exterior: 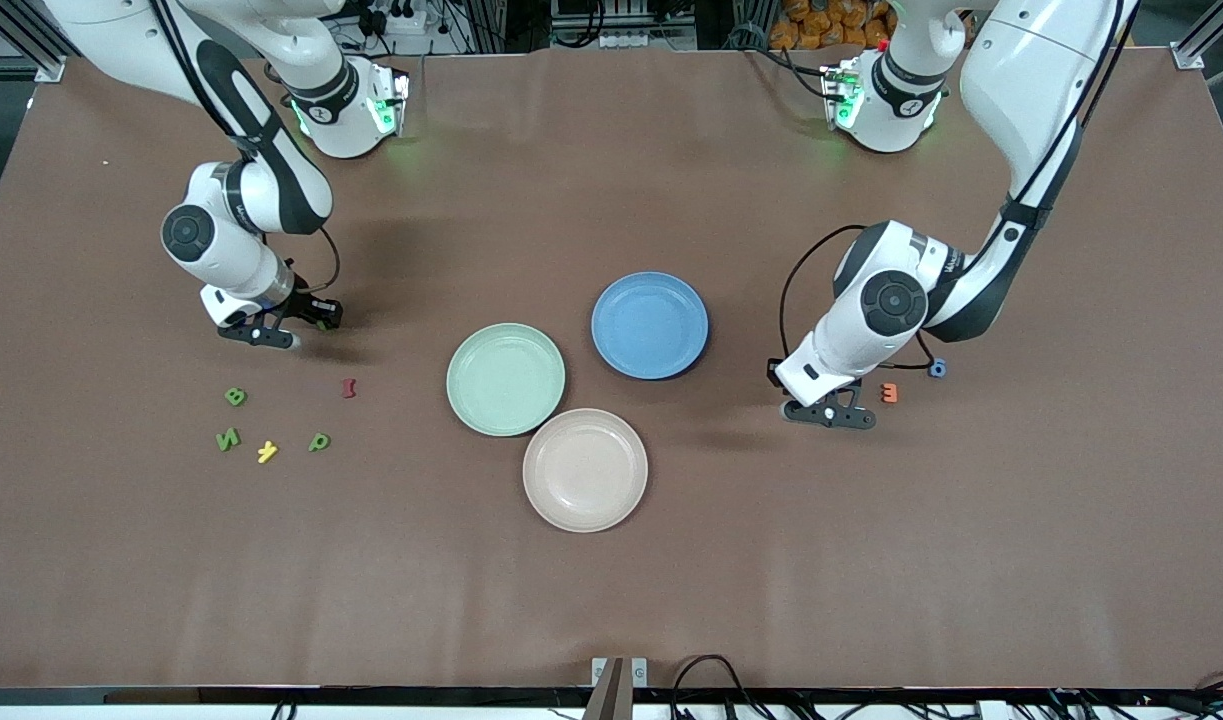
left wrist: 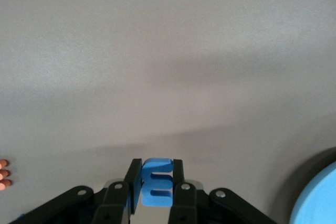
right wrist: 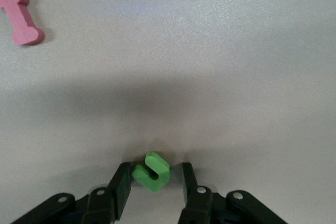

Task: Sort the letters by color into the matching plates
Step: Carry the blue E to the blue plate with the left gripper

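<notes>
Brown cloth is covering the table (exterior: 611, 560) in the front view. Mint plate (exterior: 505, 379) is sitting at frame centre, blue plate (exterior: 649, 325) just upper right of it, cream plate (exterior: 585, 469) just below; all three are lying bare. Right gripper (exterior: 293, 330) is hanging low at mid-left, above three green letters (exterior: 235, 397) and a yellow one (exterior: 267, 452); a red letter (exterior: 348, 387) is lying between it and the mint plate. Left gripper (exterior: 829, 412) is hanging low at mid-right, an orange letter (exterior: 889, 393) and a small blue letter (exterior: 937, 369) just beside it. The blue plate is lying up and leftward from that claw, the left arm being much the nearer to it; what either claw is carrying is not showing here.

Left wrist view: the fingers (left wrist: 135, 184) are clenching a blue E (left wrist: 156, 182) by its edges, long axis running along the fingers. Blue plate's rim (left wrist: 317, 198) is showing at lower right, orange tips at lower left.

Right wrist view: the fingers (right wrist: 122, 187) are flanking a green S (right wrist: 151, 171) lying askew between them, one touching it, the other just apart. A pink bar-shaped letter (right wrist: 21, 17) is lying at upper left; no plate is appearing.
</notes>
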Controlling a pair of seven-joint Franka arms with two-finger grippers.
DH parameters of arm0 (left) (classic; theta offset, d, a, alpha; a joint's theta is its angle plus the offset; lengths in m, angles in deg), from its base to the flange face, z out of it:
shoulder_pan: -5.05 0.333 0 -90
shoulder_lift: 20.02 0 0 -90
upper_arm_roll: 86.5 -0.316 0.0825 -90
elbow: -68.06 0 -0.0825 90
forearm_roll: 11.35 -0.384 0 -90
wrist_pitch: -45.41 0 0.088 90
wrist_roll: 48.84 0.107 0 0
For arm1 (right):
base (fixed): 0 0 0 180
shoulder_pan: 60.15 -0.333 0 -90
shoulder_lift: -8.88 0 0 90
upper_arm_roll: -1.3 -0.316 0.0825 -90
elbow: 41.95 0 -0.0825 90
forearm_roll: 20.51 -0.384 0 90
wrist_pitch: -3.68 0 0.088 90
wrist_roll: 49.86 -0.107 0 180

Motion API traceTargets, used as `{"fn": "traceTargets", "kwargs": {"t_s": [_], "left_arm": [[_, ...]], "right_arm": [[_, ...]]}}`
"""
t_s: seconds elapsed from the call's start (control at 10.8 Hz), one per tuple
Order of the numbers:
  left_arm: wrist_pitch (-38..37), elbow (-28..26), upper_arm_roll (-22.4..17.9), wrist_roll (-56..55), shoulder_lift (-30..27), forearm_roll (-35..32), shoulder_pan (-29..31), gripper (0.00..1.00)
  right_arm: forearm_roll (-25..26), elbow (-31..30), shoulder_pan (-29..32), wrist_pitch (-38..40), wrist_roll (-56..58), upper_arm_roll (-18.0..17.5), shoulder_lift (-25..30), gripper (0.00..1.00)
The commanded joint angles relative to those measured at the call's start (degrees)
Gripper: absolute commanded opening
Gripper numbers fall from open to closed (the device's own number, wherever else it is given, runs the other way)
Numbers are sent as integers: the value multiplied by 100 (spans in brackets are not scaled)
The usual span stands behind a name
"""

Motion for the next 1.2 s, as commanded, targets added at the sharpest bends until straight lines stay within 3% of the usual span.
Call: {"fn": "traceTargets", "kwargs": {"t_s": [0.0, 0.55, 1.11], "left_arm": [[-131, 7, 144, -475, -79, -175, -14, 0], [-140, 85, 145, -942, -70, -166, -304, 0], [-279, 243, 197, -1328, -70, -166, -444, 0]], "right_arm": [[-59, 30, 11, -323, 68, 1, -232, 43], [-59, 66, 19, -323, 68, 1, -224, 32], [-76, 153, 28, -297, 59, 1, -215, 28]]}}
